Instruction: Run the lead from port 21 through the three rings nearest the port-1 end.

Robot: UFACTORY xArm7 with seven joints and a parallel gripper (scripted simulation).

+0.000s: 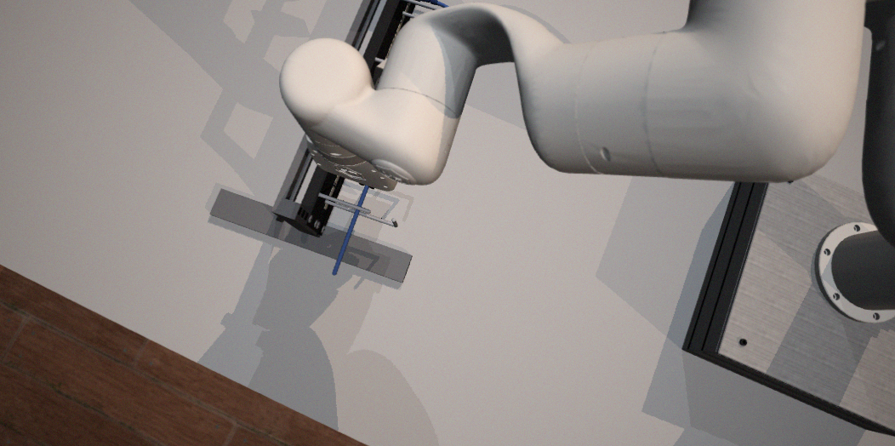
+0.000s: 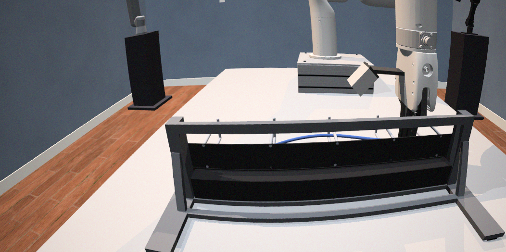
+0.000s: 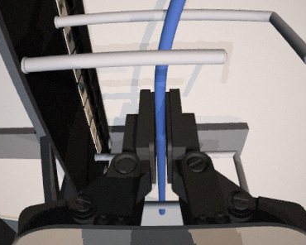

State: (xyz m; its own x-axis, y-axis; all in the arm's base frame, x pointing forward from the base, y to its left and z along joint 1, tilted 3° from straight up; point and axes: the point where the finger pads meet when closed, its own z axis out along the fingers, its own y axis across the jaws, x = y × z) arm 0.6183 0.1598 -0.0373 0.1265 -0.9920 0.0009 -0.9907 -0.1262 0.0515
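Lead (image 3: 160, 114): clamped in nearly closed end effector (image 3: 160, 125), crossing ring (image 3: 128, 59)
Risk: pulling drags loose rack (image 2: 318, 124) along counter (image 1: 156, 129)

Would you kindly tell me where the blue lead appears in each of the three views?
Top: lead pokes out below the wrist, crossing a ring at the rack's lower end.
Exterior: low arc behind the rack's top bar, centre-right.
Wrist: runs up the middle, clamped in the pincer, crossing the ring.
Shared landmark: the ring.
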